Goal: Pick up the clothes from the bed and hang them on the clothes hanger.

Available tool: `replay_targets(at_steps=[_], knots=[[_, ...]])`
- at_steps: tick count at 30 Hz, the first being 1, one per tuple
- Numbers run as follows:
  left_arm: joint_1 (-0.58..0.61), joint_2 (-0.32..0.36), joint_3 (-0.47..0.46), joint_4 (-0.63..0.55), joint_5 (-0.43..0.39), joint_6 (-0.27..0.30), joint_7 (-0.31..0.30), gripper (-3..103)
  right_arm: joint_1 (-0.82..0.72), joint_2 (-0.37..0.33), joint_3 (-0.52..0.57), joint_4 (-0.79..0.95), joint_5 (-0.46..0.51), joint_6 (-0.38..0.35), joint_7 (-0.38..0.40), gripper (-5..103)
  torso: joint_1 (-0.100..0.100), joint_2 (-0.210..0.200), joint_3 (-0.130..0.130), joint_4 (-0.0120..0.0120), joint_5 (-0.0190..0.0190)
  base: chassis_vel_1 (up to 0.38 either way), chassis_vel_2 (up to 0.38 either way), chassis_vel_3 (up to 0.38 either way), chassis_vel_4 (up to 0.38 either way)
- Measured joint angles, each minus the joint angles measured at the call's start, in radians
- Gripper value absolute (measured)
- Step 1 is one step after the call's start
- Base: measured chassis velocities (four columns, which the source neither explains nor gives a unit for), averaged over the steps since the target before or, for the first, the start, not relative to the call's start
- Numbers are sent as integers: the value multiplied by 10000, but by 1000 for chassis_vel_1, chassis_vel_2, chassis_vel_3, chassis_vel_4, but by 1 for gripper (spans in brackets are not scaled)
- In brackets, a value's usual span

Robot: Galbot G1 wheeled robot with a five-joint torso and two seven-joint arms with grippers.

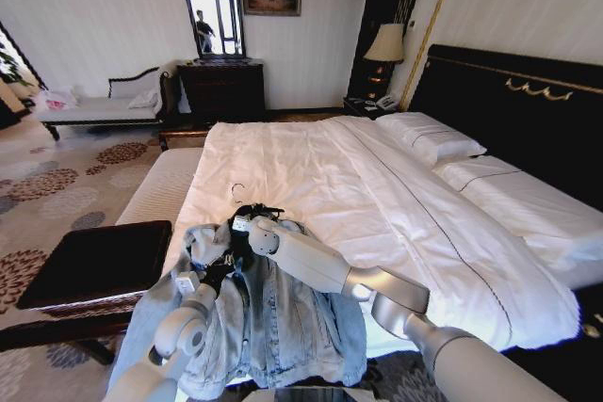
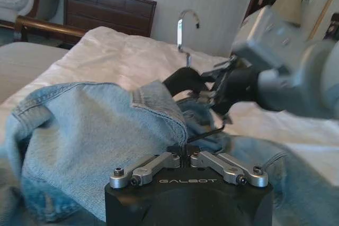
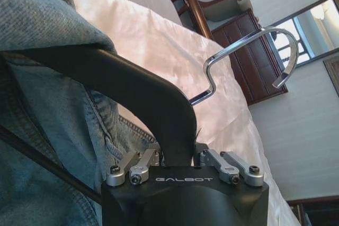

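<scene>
The clothes, a light-blue denim jacket (image 1: pixel 268 322), lie spread at the near corner of the white bed (image 1: pixel 377 195). The black clothes hanger (image 3: pixel 143 91) sits at the jacket's collar, and its silver hook (image 1: pixel 237 191) points up the bed. My right gripper (image 1: pixel 249 221) holds the hanger's neck just below the hook (image 3: pixel 249 46). My left gripper (image 1: pixel 201 277) rests on the jacket's left front and is shut on a fold of denim (image 2: pixel 159 125) near the collar. In the left wrist view the right gripper (image 2: pixel 225 86) holds the hanger (image 2: pixel 185 80) just beyond the fold.
A dark bench (image 1: pixel 94 261) stands left of the bed's foot, close to my left arm. Two pillows (image 1: pixel 429 136) lie by the black headboard (image 1: pixel 509 110). A chaise (image 1: pixel 94 110), a dresser (image 1: pixel 221 89) and a lamp (image 1: pixel 384 44) line the far wall.
</scene>
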Motion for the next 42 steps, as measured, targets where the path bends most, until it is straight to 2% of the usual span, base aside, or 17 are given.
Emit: replay_targets(at_steps=[4,6,7,10,12,16,19,22,25,26,28,30,32,34,37,39,42], knots=[[-71,24,-66,420,738,0,-145,3,-31,-196,-74,364,55,13,-92,28,0,0,0,-3,1,0,0,0,0],[-83,19,-96,704,1322,10,-288,15,-64,-208,-87,406,46,22,-119,28,1,-1,0,-2,1,0,0,0,0],[-83,19,-96,704,1322,10,-288,15,-64,-208,-87,406,46,22,-119,28,1,-1,0,-2,1,0,0,0,0],[2,-118,3,715,1556,58,-484,30,-55,2,-89,-186,-198,33,-154,28,0,0,-1,2,1,0,0,0,0],[17,-154,39,676,1599,64,-511,30,-36,99,-89,-447,-281,35,-165,28,0,0,0,2,1,0,0,0,0],[109,-175,81,485,1678,69,-524,52,138,573,-85,-1421,-505,38,-171,28,0,-1,0,0,0,0,0,0,0],[106,-148,30,477,1654,62,-508,57,227,671,-97,-1534,-503,38,-173,28,0,-1,0,-1,1,0,0,0,0],[-123,-122,-10,682,1487,48,-505,76,298,703,-168,-1151,-365,35,-178,28,0,0,0,-2,0,0,0,0,0],[-237,-115,-15,743,1345,47,-518,74,301,680,-199,-868,-277,35,-179,28,1,0,0,-2,0,0,0,0,0],[-370,-114,-26,772,1143,26,-538,68,299,620,-243,-431,-119,34,-173,28,1,0,0,-2,0,0,0,0,0],[-371,-114,-39,753,1094,20,-537,68,296,598,-253,-338,-88,33,-167,28,1,0,0,-2,0,0,0,0,0],[-143,-104,-179,418,898,13,-416,58,271,488,-272,-149,-44,33,-148,28,1,-1,0,-2,0,0,0,0,0],[179,-63,-370,93,846,13,-299,66,232,374,-286,-135,-38,38,-147,28,1,-1,0,1,1,0,0,0,0],[355,-37,-505,-55,847,3,-260,66,190,287,-292,-131,-37,39,-147,28,1,-1,0,2,1,0,0,0,0],[575,-19,-807,-225,823,-42,-229,83,65,128,-267,-56,-49,42,-120,27,0,0,0,1,2,0,0,0,0],[588,-17,-883,-233,794,-55,-232,83,34,103,-250,-30,-51,42,-113,27,0,0,0,0,2,0,0,0,0],[536,39,-1095,-333,390,-8,-306,97,-8,33,-242,121,-33,42,-89,27,1,-1,0,-2,2,0,0,0,0]])
